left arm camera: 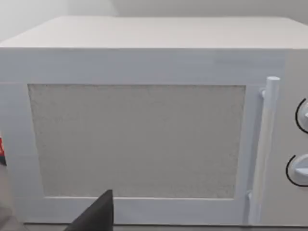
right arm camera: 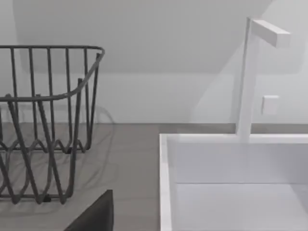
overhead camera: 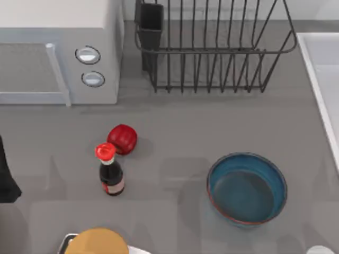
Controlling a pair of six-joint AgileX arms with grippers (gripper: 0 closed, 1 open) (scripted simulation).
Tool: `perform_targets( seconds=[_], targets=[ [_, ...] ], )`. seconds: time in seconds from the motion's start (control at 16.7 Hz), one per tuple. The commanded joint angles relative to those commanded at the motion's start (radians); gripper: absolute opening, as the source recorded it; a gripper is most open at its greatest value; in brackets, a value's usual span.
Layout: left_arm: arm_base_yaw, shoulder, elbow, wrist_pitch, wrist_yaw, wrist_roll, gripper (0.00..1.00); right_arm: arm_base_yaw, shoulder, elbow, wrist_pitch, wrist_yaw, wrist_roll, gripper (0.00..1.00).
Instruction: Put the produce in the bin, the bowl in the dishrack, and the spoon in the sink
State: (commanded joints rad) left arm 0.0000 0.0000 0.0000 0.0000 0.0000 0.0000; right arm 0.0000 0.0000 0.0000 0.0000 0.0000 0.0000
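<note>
Top view: tomato [overhead camera: 122, 138] on desk [overhead camera: 175, 132] touching sauce bottle [overhead camera: 110, 170]; bowl [overhead camera: 247, 189] upright, well apart from dishrack [overhead camera: 212, 47]; sink [overhead camera: 326, 79] at right. Approach tomato from side away from bottle (judgement).
Left wrist view: microwave [left arm camera: 144, 120].
Right wrist view: faucet [right arm camera: 250, 77]. Finger state: cannot tell.

We see a glossy red fruit [overhead camera: 122, 138] on the grey counter [overhead camera: 175, 127], beside a dark bottle [overhead camera: 110, 172] w/ red cap & red label. Bowl [overhead camera: 247, 189]: teal-blue glaze, thin reddish-brown rim. Rack [overhead camera: 212, 47]: black wire, dark cup. Microwave [overhead camera: 58, 53]: white, speckled grey door. Sink [right arm camera: 231, 178]: pale grey-white.
</note>
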Motion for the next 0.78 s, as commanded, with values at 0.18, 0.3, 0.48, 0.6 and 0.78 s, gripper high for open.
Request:
perform_targets(
  seconds=[0.18,0.3,0.48,0.6,0.78],
  targets=[
    [-0.006,0.010,0.010,-0.009,0.000,-0.001,1.00,0.000,0.000,0.000,0.000,0.000,0.000,1.00],
    [-0.035,0.062,0.062,-0.058,0.001,-0.007,1.00,0.000,0.000,0.000,0.000,0.000,0.000,1.00],
    [-0.107,0.219,0.219,-0.194,-0.001,-0.021,1.00,0.000,0.000,0.000,0.000,0.000,0.000,1.00],
    [-0.165,0.376,0.371,-0.305,-0.003,-0.030,1.00,0.000,0.000,0.000,0.000,0.000,0.000,1.00],
    [-0.255,0.676,0.636,-0.486,-0.009,-0.046,1.00,0.000,0.000,0.000,0.000,0.000,0.000,1.00]
  ],
)
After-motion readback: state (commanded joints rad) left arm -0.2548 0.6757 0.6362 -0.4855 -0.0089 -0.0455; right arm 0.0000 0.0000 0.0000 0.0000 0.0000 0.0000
